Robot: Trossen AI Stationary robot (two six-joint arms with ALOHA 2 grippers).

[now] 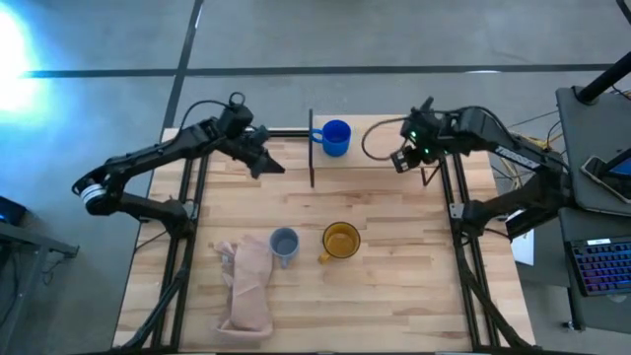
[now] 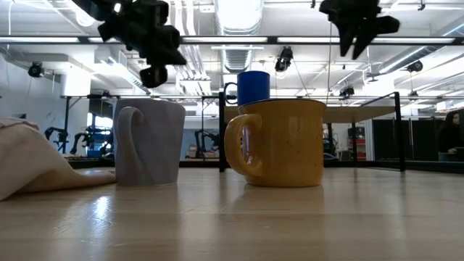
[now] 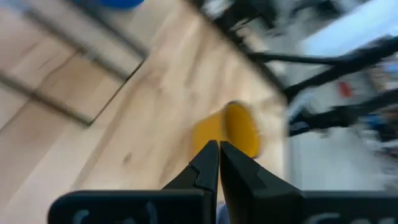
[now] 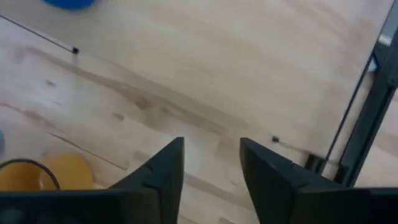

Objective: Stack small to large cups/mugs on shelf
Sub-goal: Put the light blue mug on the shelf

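Blue mug (image 1: 336, 137): stands alone on the shelf (image 1: 380, 138) at 12 o'clock of the worktop (image 1: 394, 217).
Grey-blue mug (image 1: 284, 246): on the worktop toward 6 o'clock, touching a crumpled beige cloth (image 1: 248, 283).
Yellow mug (image 1: 341, 240): just beside the grey one, speckled glaze in the low view.
Left gripper (image 1: 268, 163): at 9 o'clock of the shelf, above the worktop; wrist view shows jaws pressed together.
Right gripper (image 1: 403, 159): at 3 o'clock over the shelf, jaws spread, holding nothing.
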